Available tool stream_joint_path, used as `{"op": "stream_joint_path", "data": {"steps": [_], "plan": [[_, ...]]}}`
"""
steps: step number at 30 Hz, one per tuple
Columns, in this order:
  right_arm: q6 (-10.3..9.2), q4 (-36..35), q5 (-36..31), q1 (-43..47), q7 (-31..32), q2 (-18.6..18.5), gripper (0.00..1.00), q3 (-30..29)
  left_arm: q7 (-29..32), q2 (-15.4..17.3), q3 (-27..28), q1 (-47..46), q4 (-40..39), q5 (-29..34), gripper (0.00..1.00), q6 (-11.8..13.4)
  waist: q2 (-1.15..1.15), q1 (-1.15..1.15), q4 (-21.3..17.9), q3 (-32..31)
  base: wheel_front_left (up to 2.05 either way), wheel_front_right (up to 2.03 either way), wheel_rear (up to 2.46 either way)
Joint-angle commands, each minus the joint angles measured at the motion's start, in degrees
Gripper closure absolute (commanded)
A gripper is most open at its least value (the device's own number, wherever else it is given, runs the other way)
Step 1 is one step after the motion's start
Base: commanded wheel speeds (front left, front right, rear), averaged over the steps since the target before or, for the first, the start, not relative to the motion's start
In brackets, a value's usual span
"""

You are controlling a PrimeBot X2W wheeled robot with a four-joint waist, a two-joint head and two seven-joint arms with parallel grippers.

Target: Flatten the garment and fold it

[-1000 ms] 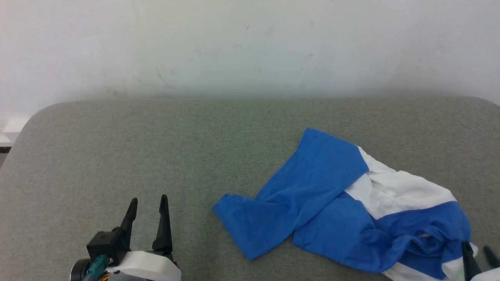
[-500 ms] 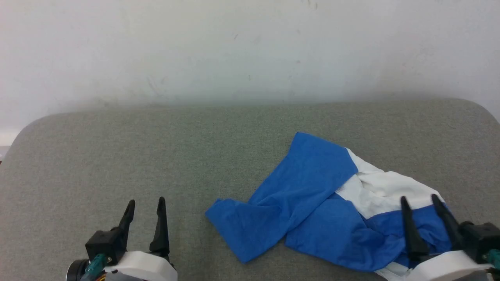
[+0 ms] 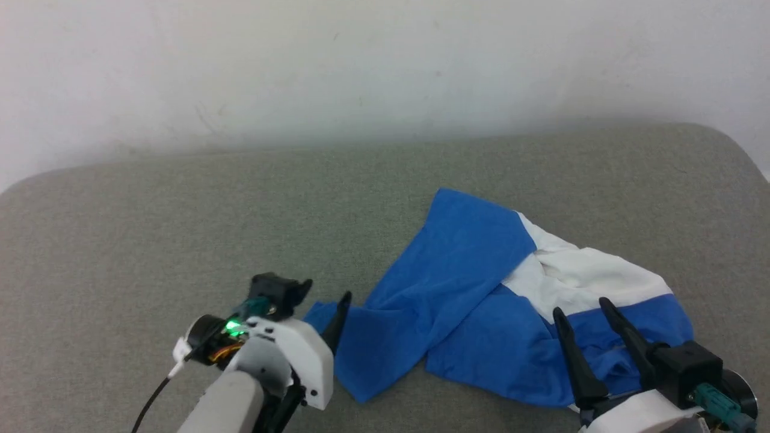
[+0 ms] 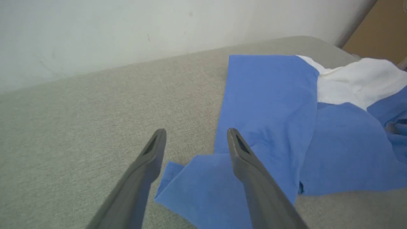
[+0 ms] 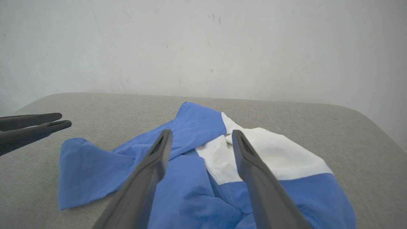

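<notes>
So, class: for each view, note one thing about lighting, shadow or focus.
Head view: soft even light, no glare on the garment. Left wrist view: left end effector looms large, soft-edged. Right wrist view: right end effector likewise; thin shadow beneath the garment.

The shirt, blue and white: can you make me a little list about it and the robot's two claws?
garment: crumpled, not flat, not folded
colours: mostly blue, white band
lies on: grey padded surface
left gripper: open, at the corner of a blue sleeve, holding nothing
right gripper: open, over the garment's bunched right part, holding nothing
behind: white wall
</notes>
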Motion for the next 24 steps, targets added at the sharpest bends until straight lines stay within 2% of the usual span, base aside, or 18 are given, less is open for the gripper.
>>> {"op": "stream_joint_path", "data": {"steps": [1,6,11,12,13,14,15,16,20,24], "plan": [[-0.05,0.0,0.4,-0.9,0.1,0.1,0.0,0.3,2.7,0.1,-1.2,-2.0,2.0,0.5,0.0,-1.4,0.0,-0.01,-1.6,1.7,0.0,0.0,0.0],[-0.05,1.2,1.5,-2.1,-0.4,0.1,0.0,0.8,13.4,1.1,-5.2,-6.3,8.7,-0.1,0.0,-4.2,0.0,-0.01,-3.5,3.5,0.0,0.0,0.0],[-0.05,2.6,2.8,-2.9,-1.3,0.1,0.0,1.3,26.0,2.6,-9.6,-8.3,13.4,-1.5,0.0,-5.5,0.0,-0.01,-4.4,4.7,0.0,0.0,0.0],[-0.05,2.6,2.8,-2.9,-1.3,0.1,0.0,1.3,26.0,2.6,-9.6,-8.3,13.4,-1.5,0.0,-5.5,0.0,-0.01,-4.4,4.7,0.0,0.0,0.0],[-0.05,2.9,3.0,-3.0,-1.4,0.1,0.0,1.4,28.5,3.1,-10.8,-8.6,13.6,-1.9,0.11,-5.7,0.0,-0.01,-4.4,4.8,0.0,0.0,0.0],[-0.05,3.2,3.2,-3.1,-1.5,0.1,0.0,1.5,30.8,3.5,-12.0,-8.6,13.6,-2.6,0.43,-5.9,0.0,-0.01,-4.4,4.9,0.0,0.0,0.0],[-0.05,3.5,3.3,-3.3,-1.6,0.1,0.0,1.5,32.7,4.0,-13.0,-8.7,13.3,-3.5,0.82,-6.0,0.0,-0.01,-4.4,4.9,0.0,0.0,0.0],[-0.05,3.7,3.5,-3.4,-1.8,0.1,0.0,1.5,33.8,4.5,-13.9,-8.9,12.7,-4.1,1.0,-6.0,0.0,-0.01,-4.3,5.0,0.0,0.0,0.0],[-0.05,4.7,3.9,-3.8,-2.2,0.1,0.0,1.3,31.8,7.1,-13.4,-9.3,9.0,-6.3,1.0,-6.1,0.0,-0.01,-3.6,4.5,0.0,0.0,0.0],[-0.05,5.4,4.2,-3.3,-2.2,0.1,0.0,1.1,26.7,9.8,-9.1,-7.2,3.6,-7.1,1.0,-2.6,0.0,-0.01,-2.4,3.4,0.0,0.0,0.0]]}}
